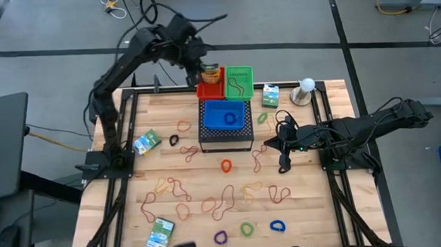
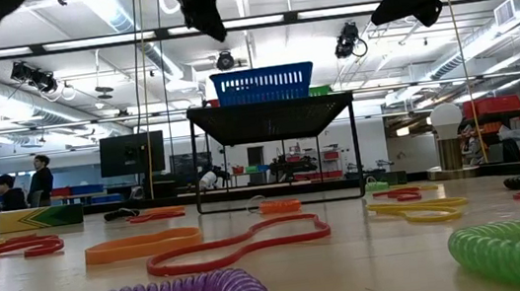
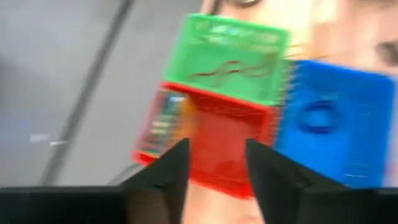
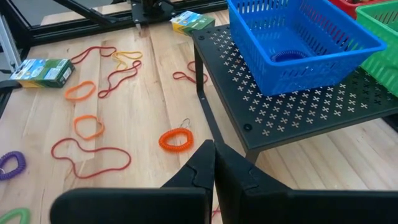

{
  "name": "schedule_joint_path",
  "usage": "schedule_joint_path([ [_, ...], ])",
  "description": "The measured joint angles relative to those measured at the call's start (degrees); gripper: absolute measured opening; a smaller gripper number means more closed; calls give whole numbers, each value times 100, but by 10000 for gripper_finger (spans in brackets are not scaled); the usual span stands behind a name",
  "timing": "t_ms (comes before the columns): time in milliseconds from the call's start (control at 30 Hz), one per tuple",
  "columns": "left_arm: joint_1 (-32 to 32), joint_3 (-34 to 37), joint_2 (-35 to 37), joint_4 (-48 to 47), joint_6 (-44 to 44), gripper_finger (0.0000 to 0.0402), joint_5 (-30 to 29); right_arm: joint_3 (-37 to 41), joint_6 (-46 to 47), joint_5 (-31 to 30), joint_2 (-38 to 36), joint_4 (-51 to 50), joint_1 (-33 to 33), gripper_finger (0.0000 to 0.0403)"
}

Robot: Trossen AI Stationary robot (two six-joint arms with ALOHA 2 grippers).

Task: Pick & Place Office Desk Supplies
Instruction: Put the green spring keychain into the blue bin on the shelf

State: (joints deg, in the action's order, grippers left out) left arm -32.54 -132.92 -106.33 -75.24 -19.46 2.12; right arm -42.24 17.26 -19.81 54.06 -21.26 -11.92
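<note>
My left gripper hangs open and empty above the red basket, at the table's far side. A small box with a colourful print lies at one end of that basket. Beside it, the green basket holds a thin rubber band and the blue basket a blue coiled loop. My right gripper is shut on nothing, raised over the table right of the stand. Rubber bands, coiled loops and green-white boxes lie on the wooden table.
All three baskets sit on a black perforated stand at the table's far middle. A white ball on a stand and another box are at the far right. An orange coiled loop lies just ahead of my right gripper.
</note>
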Motion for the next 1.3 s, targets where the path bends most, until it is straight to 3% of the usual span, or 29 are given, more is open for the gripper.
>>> schedule_joint_path([
  [100, 222, 691, 459, 396, 110, 74, 446, 0, 5, -3, 0, 1, 0, 11],
  [200, 491, 1900, 1114, 1370, 316, 16, 846, 0, 118, -23, 0, 0, 0, 11],
  [300, 752, 3408, 1919, 2747, 884, 9, 821, 0, 140, -107, -2, 2, 0, 11],
  [433, 1232, 5406, 2960, 4581, 1739, 11, 335, 0, 158, -110, -2, 4, 0, 11],
  [633, 2210, 7634, 4143, 6800, 3118, 12, -535, 0, 493, -33, -2, 1, 0, 11],
  [767, 2581, 8364, 4300, 7274, 3887, 16, -812, 0, 713, 500, -2, -68, 79, 11],
  [867, 2936, 8825, 4300, 7530, 3968, 8, -1236, -17, 1083, 616, -2, -262, 110, 11],
  [1000, 3490, 9816, 4300, 9021, 3752, 6, -1945, -371, 1594, 254, 204, -1109, -178, 11],
  [1167, 3828, 10919, 4300, 11034, 4015, 6, -2029, -968, 2631, 75, 1023, -2128, -703, 11],
  [1300, 4034, 11388, 4466, 11797, 4119, 8, -1999, -1136, 3962, 421, 1671, -2265, -1159, 13],
])
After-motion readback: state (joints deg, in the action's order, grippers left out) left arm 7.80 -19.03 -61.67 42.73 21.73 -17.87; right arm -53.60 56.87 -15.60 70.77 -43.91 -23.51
